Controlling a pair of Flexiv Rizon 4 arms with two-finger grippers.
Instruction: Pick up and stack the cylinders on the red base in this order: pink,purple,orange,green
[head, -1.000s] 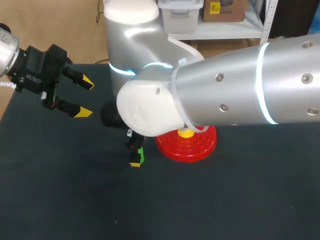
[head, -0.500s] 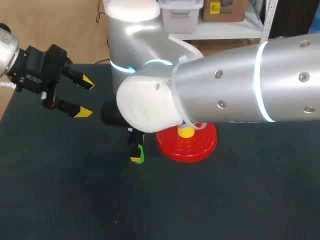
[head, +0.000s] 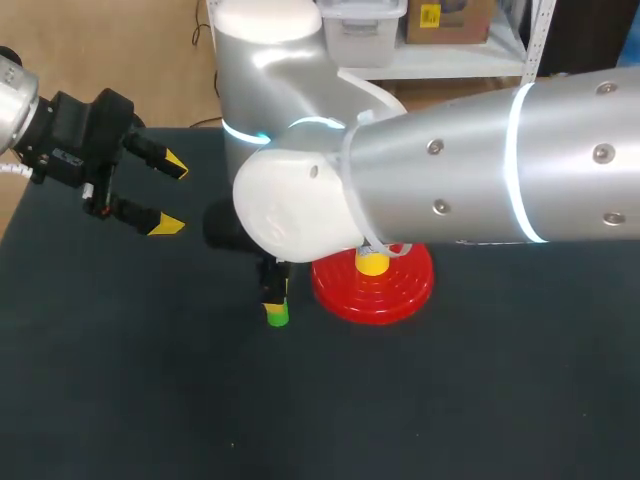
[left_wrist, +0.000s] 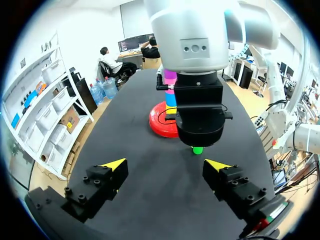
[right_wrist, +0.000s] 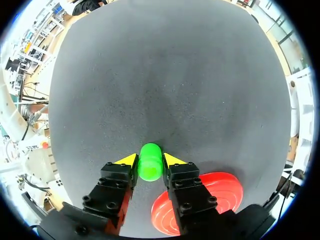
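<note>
Where the green cylinder (right_wrist: 150, 165) is gripped by the right jaws, mid-frame in the head view, the red base (head: 400, 295) is found just rightward; left jaws stand open, empty.

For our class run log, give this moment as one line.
right gripper: shut on green cylinder | cylinder: beside red base | left gripper: open, empty

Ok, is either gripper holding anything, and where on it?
The right gripper is shut on the green cylinder, clamping its two opposite sides. The left gripper is open and holds nothing.
</note>
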